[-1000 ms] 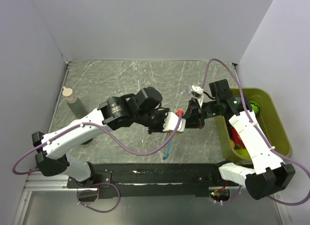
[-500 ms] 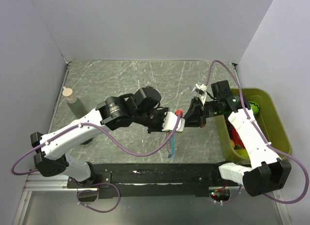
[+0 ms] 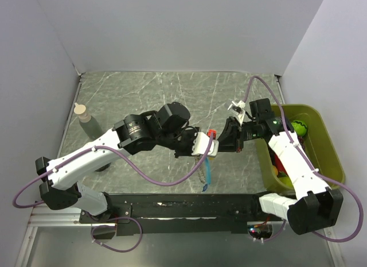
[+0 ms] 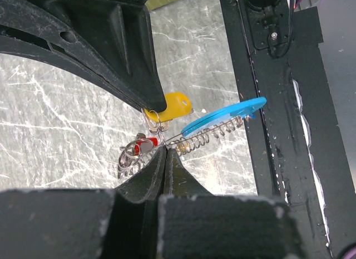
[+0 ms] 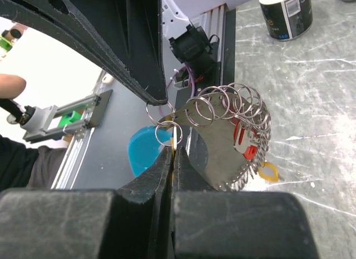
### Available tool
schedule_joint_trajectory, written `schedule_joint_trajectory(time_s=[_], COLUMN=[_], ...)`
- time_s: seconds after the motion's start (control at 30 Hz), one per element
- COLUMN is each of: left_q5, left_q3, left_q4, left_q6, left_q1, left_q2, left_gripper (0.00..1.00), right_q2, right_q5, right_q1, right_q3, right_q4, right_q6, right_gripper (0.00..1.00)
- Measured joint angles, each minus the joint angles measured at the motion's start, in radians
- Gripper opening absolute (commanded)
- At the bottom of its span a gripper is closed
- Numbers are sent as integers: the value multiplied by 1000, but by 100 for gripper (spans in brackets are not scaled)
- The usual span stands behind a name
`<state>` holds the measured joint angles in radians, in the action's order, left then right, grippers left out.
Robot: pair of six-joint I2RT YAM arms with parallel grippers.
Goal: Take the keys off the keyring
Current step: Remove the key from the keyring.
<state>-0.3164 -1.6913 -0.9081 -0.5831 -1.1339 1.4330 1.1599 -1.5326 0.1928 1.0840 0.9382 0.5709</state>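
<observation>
Many thin, seemingly steel loops: keyring (image 5: pixel 240 105).

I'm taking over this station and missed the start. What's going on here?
Two robot arms hold a keyring up between them over the table. The left gripper is pinched shut on its metal rings and the right gripper on a yellow key. A red key, an orange key and a light-blue strip hang from it, not yet removed.
</observation>
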Motion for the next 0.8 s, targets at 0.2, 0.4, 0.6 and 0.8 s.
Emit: schedule_joint_trajectory(time_s=[0.2,0.4,0.6,0.8], left_q5=[-3,-12,-27,-37], left_q3=[-8,-12,-30,-37], left_q4=[-2,-3,-12,-17], left_q6=[0,1,2,3], left_q1=[0,0,-4,-5], left_q2=[0,0,0,1], left_gripper=[1,1,1,1], right_q2=[-2,-19,-67,-86], right_q5=[-5,-4,4,17], right_q1=[-1,-1,-1,-1], right_q3=[0,4,4,4], right_q4=[22,61,41,26], right_q6=[34,93,84,74], right_gripper=[0,0,0,0])
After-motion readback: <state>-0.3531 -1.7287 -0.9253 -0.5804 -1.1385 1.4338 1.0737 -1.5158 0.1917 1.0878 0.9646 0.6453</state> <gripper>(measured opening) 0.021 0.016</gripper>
